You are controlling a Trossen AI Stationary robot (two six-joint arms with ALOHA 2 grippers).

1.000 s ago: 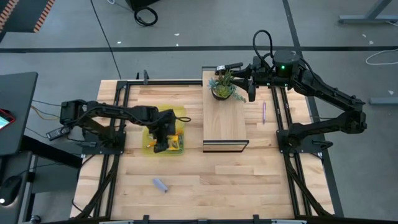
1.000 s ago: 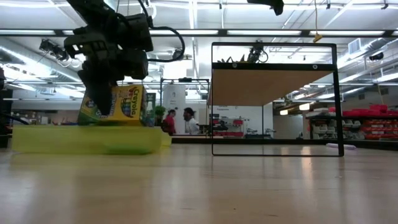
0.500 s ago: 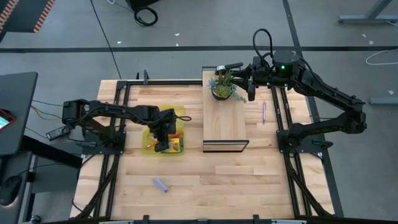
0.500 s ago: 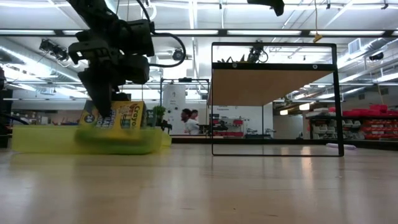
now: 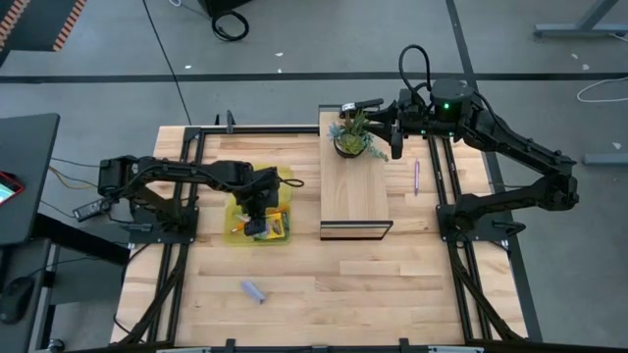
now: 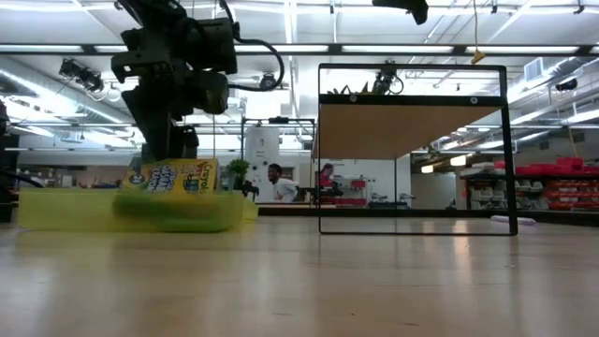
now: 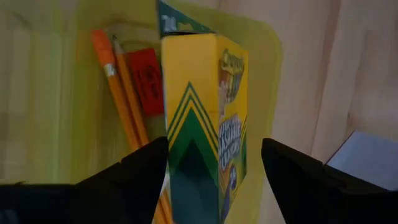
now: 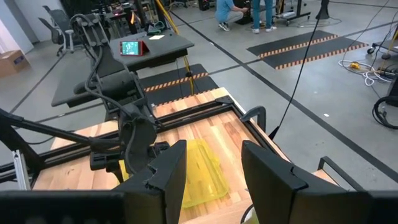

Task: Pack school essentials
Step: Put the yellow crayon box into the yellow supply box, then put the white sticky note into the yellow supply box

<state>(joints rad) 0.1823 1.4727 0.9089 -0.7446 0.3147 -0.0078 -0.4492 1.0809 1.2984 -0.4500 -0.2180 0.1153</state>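
L gripper [image 7: 211, 171] open w/ gap either side of crayon box [image 7: 205, 118], box released in yellow case [image 5: 257, 218]. R gripper [image 5: 395, 127] open, idle far right nr plant [image 5: 353, 135].

Hidden and cut-off parts in the yellow translucent rectangular case [image 5: 257, 218]

The lower end of the yellow-green crayon box [image 7: 202, 118] and the orange pencil [image 7: 118, 99] is cut by the picture edge; in the high view the case contents are mostly covered by the left gripper [image 5: 257, 211].
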